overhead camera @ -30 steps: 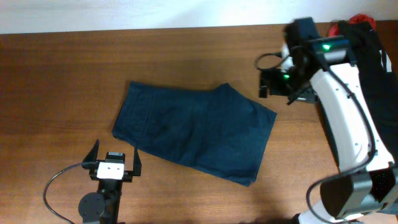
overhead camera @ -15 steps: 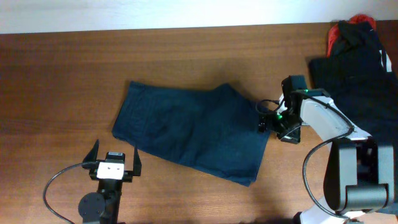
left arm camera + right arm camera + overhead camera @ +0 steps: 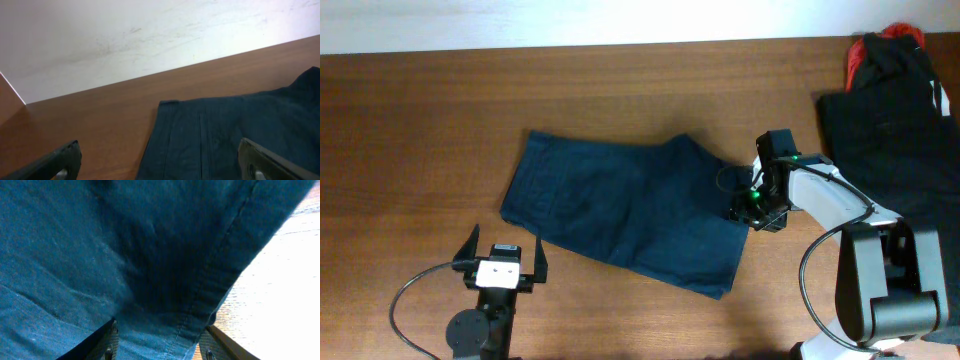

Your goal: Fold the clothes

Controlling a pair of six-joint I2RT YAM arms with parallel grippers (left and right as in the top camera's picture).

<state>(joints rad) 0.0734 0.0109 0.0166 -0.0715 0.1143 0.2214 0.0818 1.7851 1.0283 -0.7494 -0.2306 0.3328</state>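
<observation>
Right edge cuts off black garment, red-and-black piece partly hidden (under it)

You've got no readable text, label, brand or number in any view: none on the navy shorts, black garment, red-and-black piece, or left arm's white plate.

The navy blue shorts lie spread flat near the middle of the desk, skewed so their right end slants toward the front edge, with stitched seams showing. A black garment lies against the right edge. A red-and-black piece is bunched at the far right corner, touching it.
</observation>
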